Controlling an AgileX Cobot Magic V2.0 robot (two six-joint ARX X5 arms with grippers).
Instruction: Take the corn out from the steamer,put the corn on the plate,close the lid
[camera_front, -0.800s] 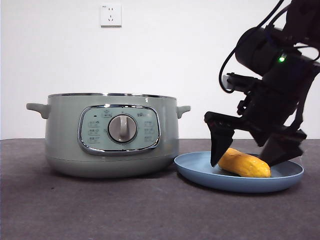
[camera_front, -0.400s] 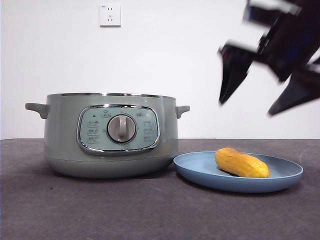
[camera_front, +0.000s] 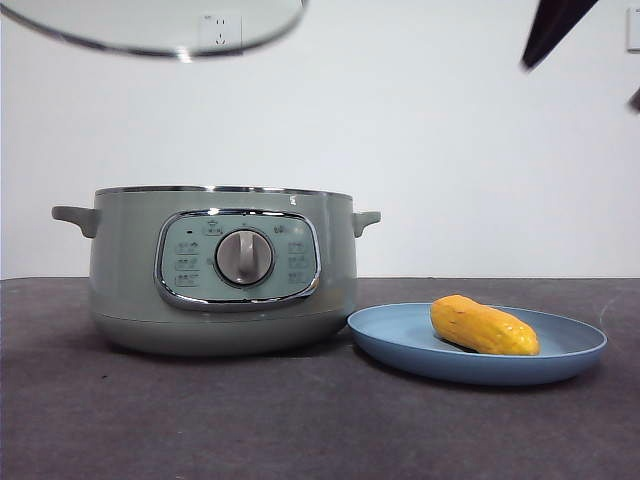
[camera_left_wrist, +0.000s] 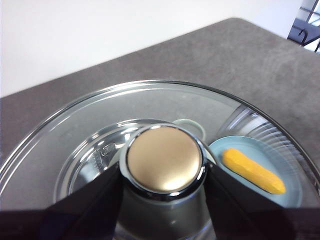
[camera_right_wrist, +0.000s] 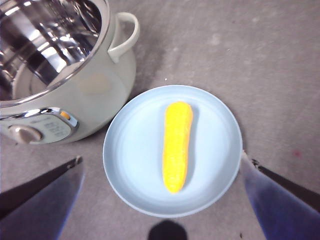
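High at the left we see the lid (camera_front: 150, 28) held in the air above the steamer (camera_front: 222, 268), the left gripper (camera_left_wrist: 162, 172) with its jaws clamped on the knob (camera_left_wrist: 163, 159). The open steamer stands on the dark grey worktop (camera_front: 200, 420) before a white wall carrying a socket (camera_front: 221, 28). Just beside it the plate (camera_front: 400, 345) holds the corn (camera_front: 484, 326). High at the right, the right gripper (camera_right_wrist: 162, 172) hangs with jaws wide apart.

At the front view's top left, the lid (camera_front: 150, 28) is cut off by the edge; its knob is hidden.
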